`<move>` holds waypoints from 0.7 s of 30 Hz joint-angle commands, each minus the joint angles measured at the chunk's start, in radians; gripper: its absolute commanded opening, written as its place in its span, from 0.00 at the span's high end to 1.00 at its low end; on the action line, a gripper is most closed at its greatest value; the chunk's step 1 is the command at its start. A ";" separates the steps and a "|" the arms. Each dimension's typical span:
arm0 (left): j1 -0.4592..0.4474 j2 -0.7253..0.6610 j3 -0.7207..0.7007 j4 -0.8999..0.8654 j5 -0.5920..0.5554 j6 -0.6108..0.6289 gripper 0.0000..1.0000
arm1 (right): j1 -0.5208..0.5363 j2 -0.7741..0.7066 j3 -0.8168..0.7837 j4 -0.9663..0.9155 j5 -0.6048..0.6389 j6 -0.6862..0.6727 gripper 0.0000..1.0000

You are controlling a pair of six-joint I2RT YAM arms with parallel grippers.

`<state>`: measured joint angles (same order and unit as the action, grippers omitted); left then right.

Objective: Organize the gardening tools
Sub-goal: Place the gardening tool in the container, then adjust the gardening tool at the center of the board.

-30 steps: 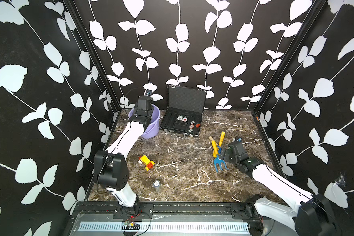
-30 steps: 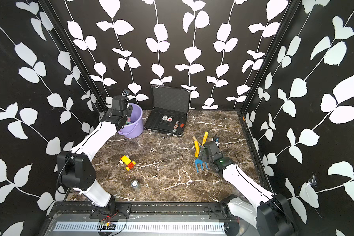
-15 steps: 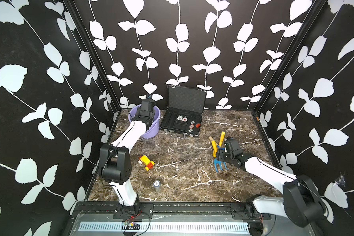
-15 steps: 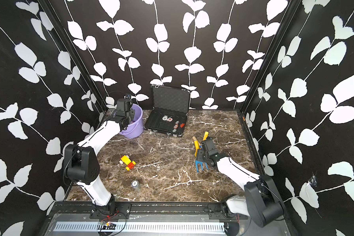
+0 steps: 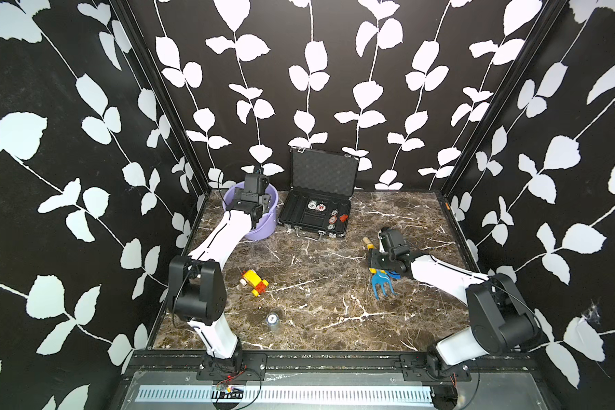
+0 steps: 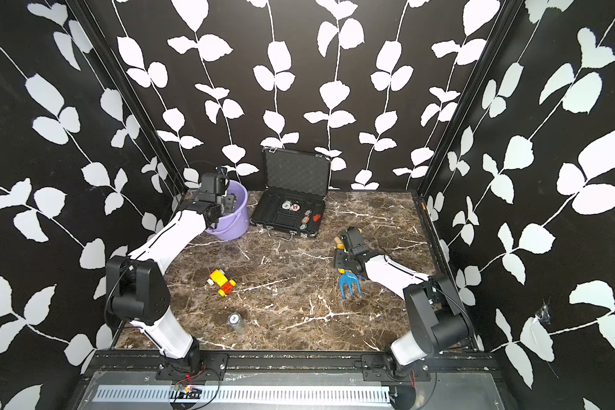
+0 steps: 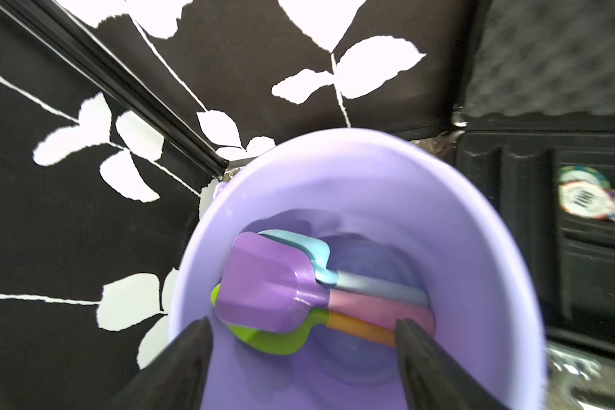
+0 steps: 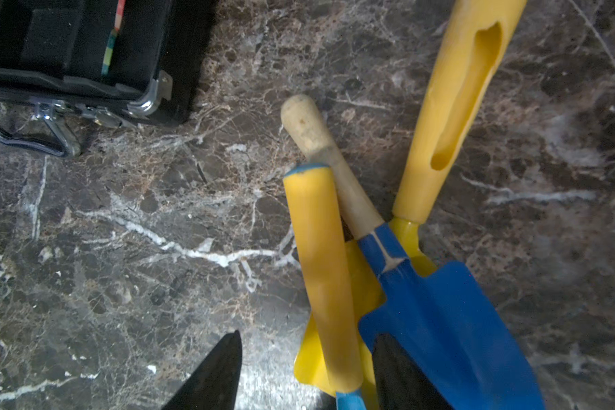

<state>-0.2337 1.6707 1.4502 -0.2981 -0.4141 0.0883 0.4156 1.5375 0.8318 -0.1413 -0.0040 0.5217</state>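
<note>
Lilac bucket [image 7: 370, 170]: three scoops [image 7: 270, 291] under spread left fingers [image 7: 178, 365]; three tools [image 8: 324, 277], right fingers [image 8: 210, 376] unclear

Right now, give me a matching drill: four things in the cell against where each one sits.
Things:
1. purple scoop
2. blue three-pronged rake
3. yellow-and-red toy vehicle
4. poker chips

Places:
A. in the open black case
B. on the marble tabletop, beside the blue trowel
C. in the lavender bucket
D. on the marble tabletop, apart from the tools

Pairs: 1-C, 2-B, 3-D, 4-A
</note>
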 commanded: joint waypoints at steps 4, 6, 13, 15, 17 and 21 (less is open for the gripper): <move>0.004 -0.159 -0.056 -0.070 0.137 -0.077 0.01 | -0.006 0.054 0.057 0.019 0.006 -0.017 0.39; 0.002 -0.191 -0.088 -0.076 0.184 -0.103 0.01 | -0.006 0.056 0.066 0.019 0.004 -0.017 0.39; -0.012 -0.308 -0.247 -0.003 0.357 -0.209 0.01 | -0.005 0.115 0.087 0.019 -0.021 -0.018 0.40; -0.022 -0.333 -0.284 0.021 0.396 -0.234 0.01 | -0.005 0.121 0.090 0.022 -0.037 -0.020 0.40; -0.037 -0.353 -0.315 0.049 0.422 -0.256 0.01 | -0.005 0.126 0.090 0.031 -0.059 -0.020 0.41; -0.077 -0.378 -0.366 0.100 0.449 -0.286 0.01 | 0.005 0.138 0.084 0.062 -0.124 -0.013 0.42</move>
<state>-0.2897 1.3403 1.1126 -0.2718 -0.0250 -0.1513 0.4164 1.6600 0.8997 -0.1158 -0.0738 0.5110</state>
